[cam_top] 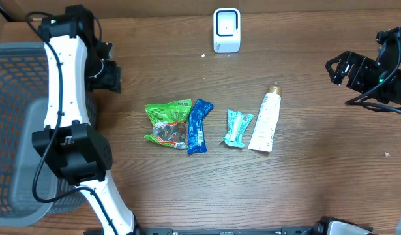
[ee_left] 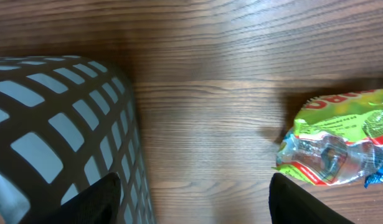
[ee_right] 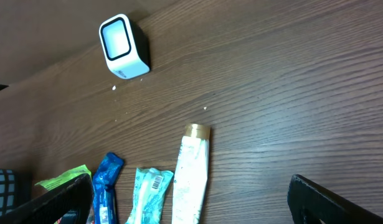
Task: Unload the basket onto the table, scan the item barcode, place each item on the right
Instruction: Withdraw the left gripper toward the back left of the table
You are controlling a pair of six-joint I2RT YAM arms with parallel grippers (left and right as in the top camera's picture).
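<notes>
Green snack packet (cam_top: pixel 167 122), blue wrapper (cam_top: pixel 198 125), teal packet (cam_top: pixel 237 126) and white tube (cam_top: pixel 264 122) lie in a row before the barcode scanner (cam_top: pixel 226 29). The mesh basket (cam_top: pixel 17 85) stands well left of it. Left gripper (ee_left: pixel 194 199) and right gripper (ee_right: pixel 190 205) gape, holding nothing.

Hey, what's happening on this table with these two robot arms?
Neither arm holds anything right now. A green snack packet, a blue wrapper, a teal packet and a white tube lie in a row on the wooden table. The left end effector hangs open between the grey mesh basket and that snack packet; the right end effector is open too, off to the tube's side. A white barcode scanner stands at the table's far edge.
</notes>
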